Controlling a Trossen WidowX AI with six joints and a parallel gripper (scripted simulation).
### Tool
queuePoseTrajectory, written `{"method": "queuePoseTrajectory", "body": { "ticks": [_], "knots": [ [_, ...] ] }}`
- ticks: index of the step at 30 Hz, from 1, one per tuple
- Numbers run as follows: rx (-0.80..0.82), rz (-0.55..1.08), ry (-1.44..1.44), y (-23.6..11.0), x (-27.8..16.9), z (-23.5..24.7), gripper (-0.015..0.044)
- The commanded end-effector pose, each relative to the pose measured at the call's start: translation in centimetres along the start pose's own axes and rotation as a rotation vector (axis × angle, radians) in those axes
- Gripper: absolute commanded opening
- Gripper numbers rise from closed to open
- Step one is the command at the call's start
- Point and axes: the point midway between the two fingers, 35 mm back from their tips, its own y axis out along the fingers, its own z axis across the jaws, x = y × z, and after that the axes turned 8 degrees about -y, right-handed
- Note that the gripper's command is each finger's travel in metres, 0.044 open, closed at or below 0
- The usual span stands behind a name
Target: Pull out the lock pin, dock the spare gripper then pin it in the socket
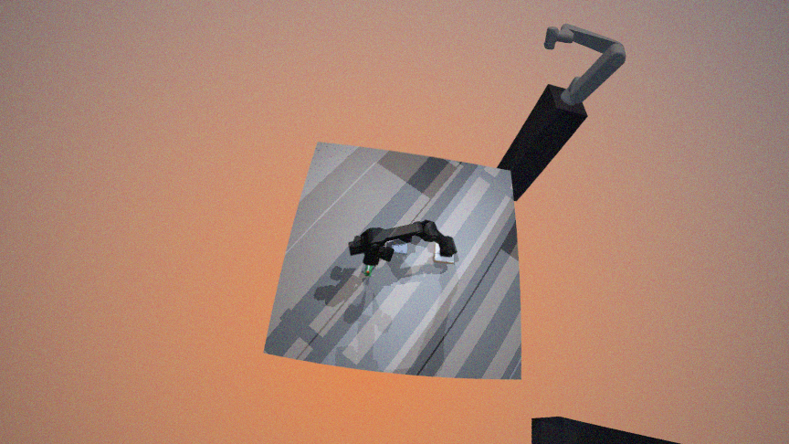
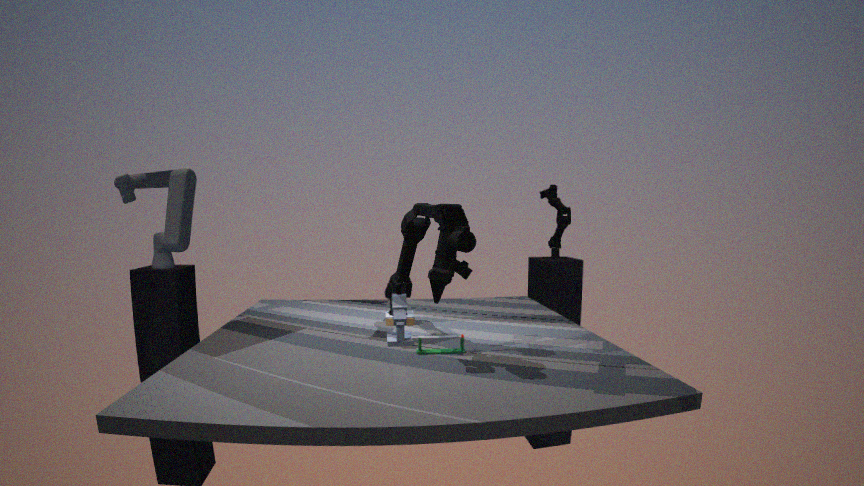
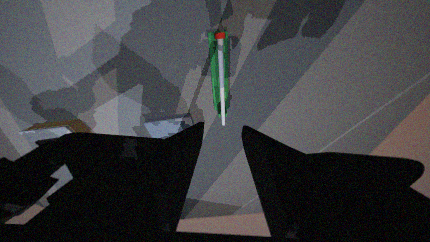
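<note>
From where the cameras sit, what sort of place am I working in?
Probably a robot test cell, not a lived-in room: one grey striped tabletop against a blank backdrop, two idle arms on dark pedestals beside it, and a small fixture holding a lock pin.

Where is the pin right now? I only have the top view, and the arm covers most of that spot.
Observer: In the wrist view the pin, white with a red head, lies along a green cradle on the table, ahead of the gripper.
Operator: Is the gripper holding anything?
Observer: No. The wrist view shows its fingers apart, with only table surface between them.
Operator: Is it down on the table?
Observer: No. In the exterior view its tip hangs clear above the table, touching nothing.
</note>
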Motion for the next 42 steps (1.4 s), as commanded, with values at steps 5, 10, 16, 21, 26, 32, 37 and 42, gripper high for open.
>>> {"method": "queuePoseTrajectory", "body": {
  "ticks": [5,10,16,21,26,32,37,42],
  "knots": [
    [0.007,0.062,-0.152,0.5,0.4,-0.6,0.0180],
    [0.008,0.063,-0.153,0.7,0.4,-0.6,0.0180],
    [0.013,0.066,-0.158,3.1,1.0,-0.7,0.0180],
    [0.019,0.070,-0.164,5.7,1.4,-0.6,0.0180],
    [0.024,0.073,-0.170,8.0,1.9,-0.4,0.0180],
    [0.024,0.073,-0.170,8.5,2.0,-0.4,0.0180],
    [0.024,0.073,-0.170,9.3,2.2,-0.5,0.0180],
    [0.024,0.073,-0.170,10.1,2.3,-0.5,0.0180]
  ]
}}
